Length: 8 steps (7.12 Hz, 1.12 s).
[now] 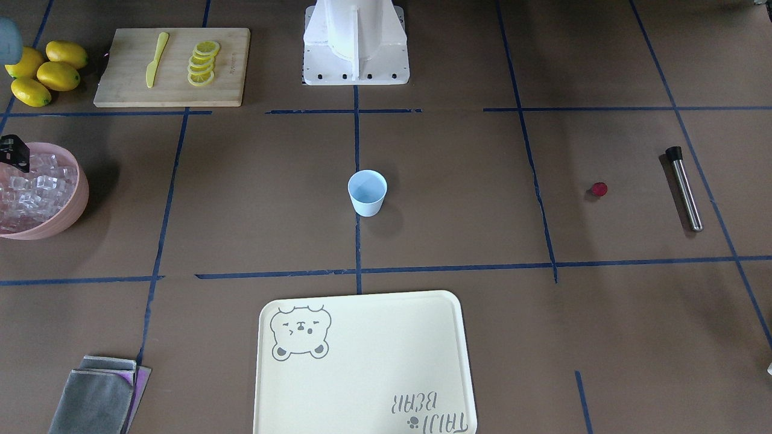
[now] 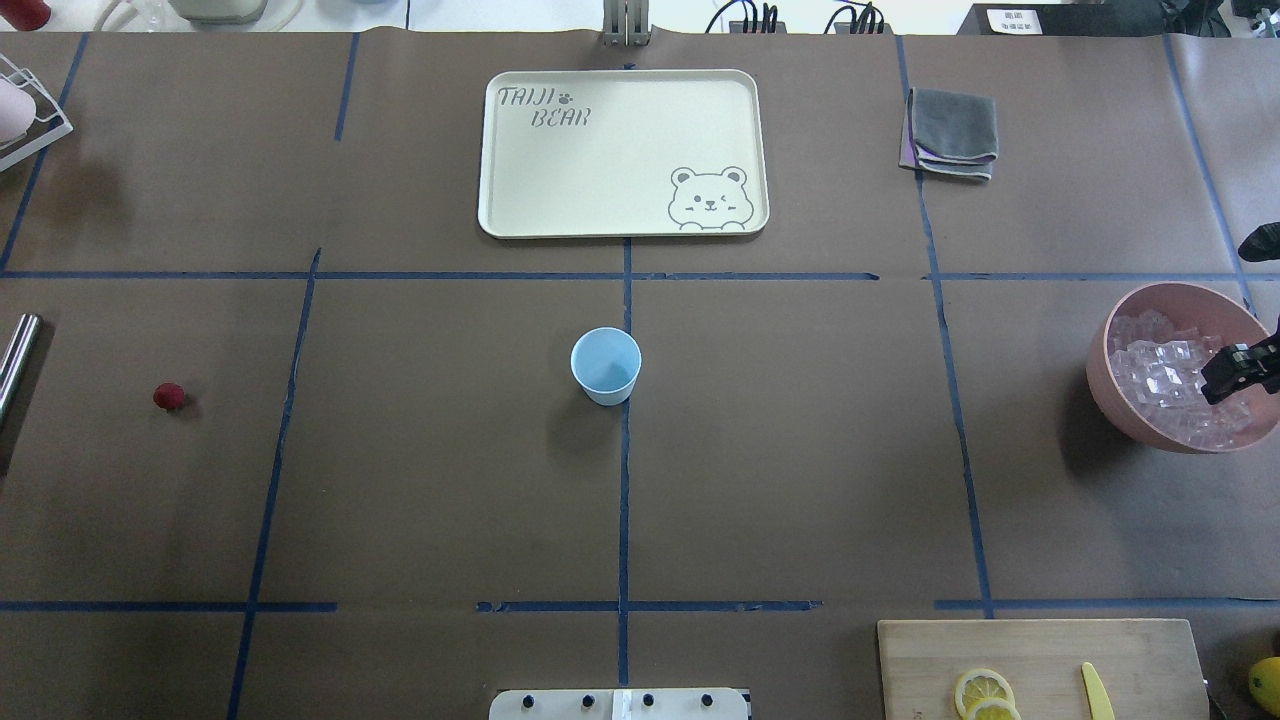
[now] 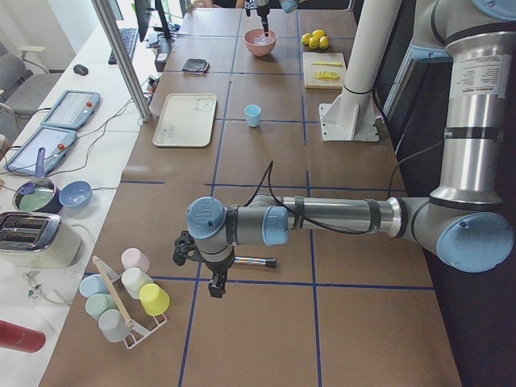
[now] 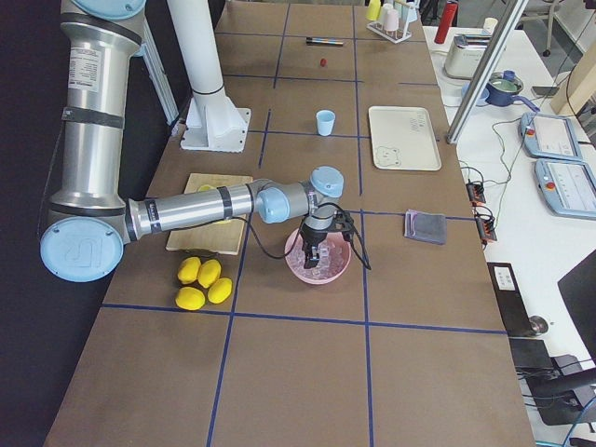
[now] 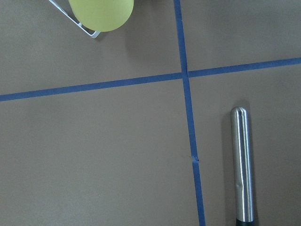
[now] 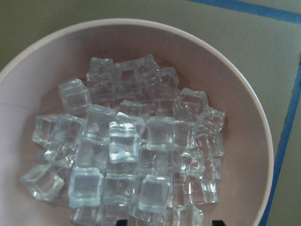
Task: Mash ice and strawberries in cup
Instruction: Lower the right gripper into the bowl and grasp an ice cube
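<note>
The pale blue cup (image 1: 367, 193) (image 2: 605, 365) stands upright and empty-looking at the table's middle. Many clear cubes of ice (image 6: 127, 155) (image 2: 1165, 375) fill a pink bowl (image 6: 263, 132) (image 1: 78, 205). My right gripper (image 2: 1235, 372) (image 6: 169, 223) hangs just over the ice, open, only its two dark fingertips (image 6: 123, 222) showing. One red strawberry (image 1: 599, 189) (image 2: 169, 396) lies alone on the paper. My left gripper (image 3: 216, 282) hovers beside a steel muddler (image 5: 243, 165) (image 1: 684, 188); it is wide open.
A cream bear tray (image 2: 625, 150) lies beyond the cup. A wooden board (image 1: 172, 66) holds lemon slices and a yellow knife, with whole lemons (image 1: 45, 72) beside it. A grey cloth (image 2: 950, 130) is folded nearby. A rack of coloured cups (image 3: 129, 294) stands by the left arm.
</note>
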Each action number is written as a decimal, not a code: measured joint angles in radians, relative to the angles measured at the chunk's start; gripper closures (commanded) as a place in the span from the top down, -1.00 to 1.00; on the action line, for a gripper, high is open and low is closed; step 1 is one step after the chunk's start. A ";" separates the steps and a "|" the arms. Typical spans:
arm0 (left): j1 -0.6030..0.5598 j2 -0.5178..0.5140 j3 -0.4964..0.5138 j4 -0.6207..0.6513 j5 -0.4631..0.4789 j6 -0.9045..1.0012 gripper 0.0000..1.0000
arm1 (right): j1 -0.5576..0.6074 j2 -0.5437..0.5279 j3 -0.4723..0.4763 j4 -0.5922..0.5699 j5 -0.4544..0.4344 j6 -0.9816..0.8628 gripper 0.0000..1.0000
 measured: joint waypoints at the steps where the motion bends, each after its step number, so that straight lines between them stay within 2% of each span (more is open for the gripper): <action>1: 0.000 -0.002 0.000 0.000 0.000 -0.001 1.00 | -0.003 0.003 -0.001 0.000 -0.009 0.000 0.27; 8: 0.000 -0.014 0.002 0.002 0.000 -0.003 1.00 | -0.031 0.036 -0.021 0.000 -0.052 -0.014 0.20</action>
